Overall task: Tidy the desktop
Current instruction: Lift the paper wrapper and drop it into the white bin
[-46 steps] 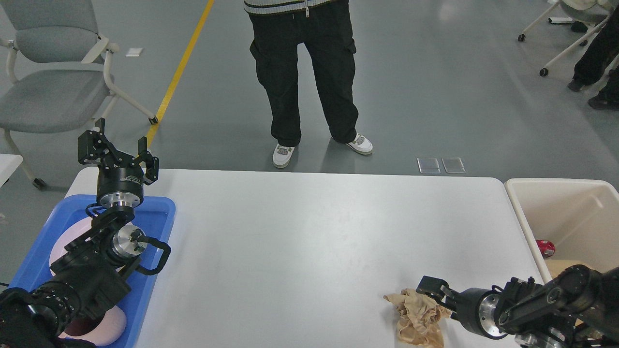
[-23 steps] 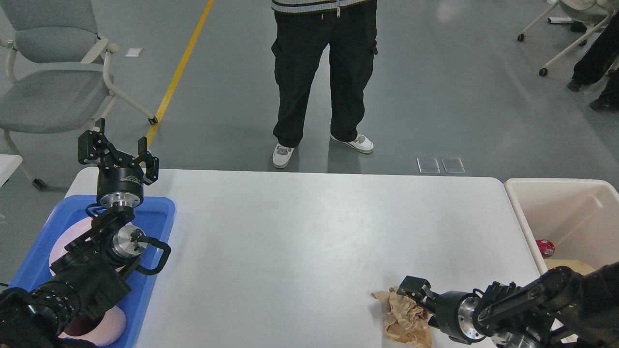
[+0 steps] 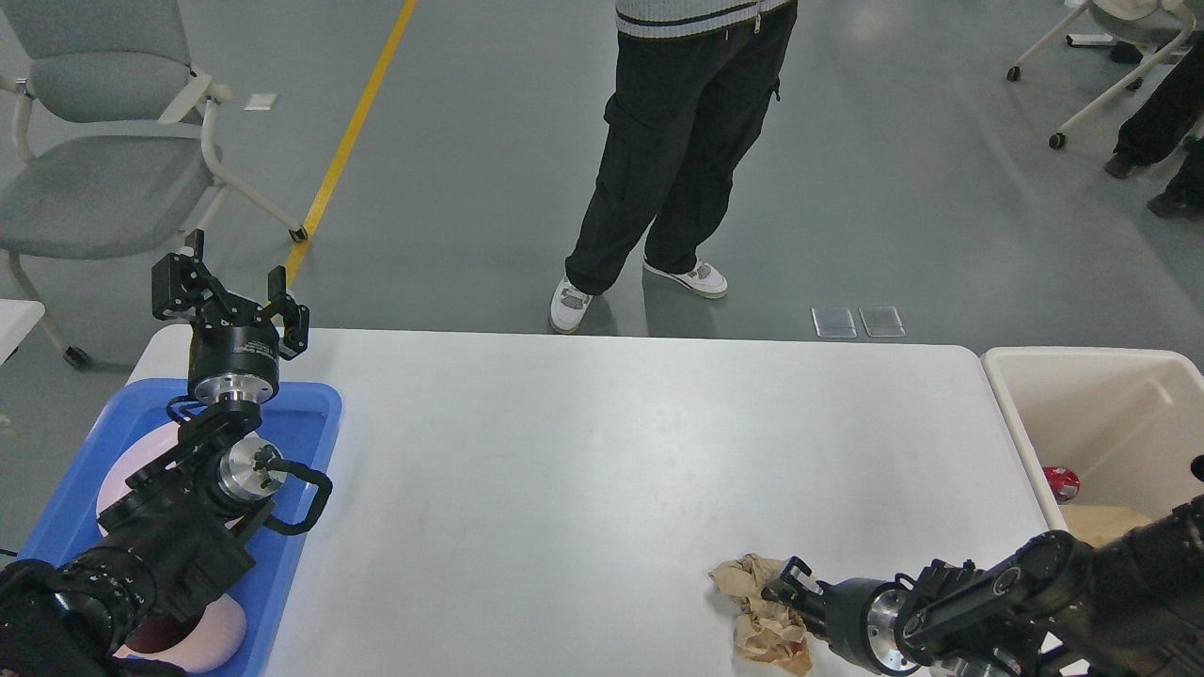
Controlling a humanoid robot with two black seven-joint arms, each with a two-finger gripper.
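**One crumpled paper at my right gripper**

One wad of crumpled brown paper [image 3: 764, 616] lies near the front edge of the desktop [image 3: 602, 451], toward its right side. My right gripper [image 3: 783, 594] is pressed into it, but seen end-on and dark, so I cannot tell whether its fingers are clenched. The white desktop spreads bare and wide between my two arms, back to its rounded far corners. At its left sits one blue tray [image 3: 310, 414] holding pink plates [image 3: 118, 475]. My left gripper [image 3: 229, 293] hangs above the tray's far end, fingers spread, grasping nothing. Off the right edge stands one cream bin [image 3: 1082, 376] with a red item [image 3: 1061, 483] inside. No writing is legible.
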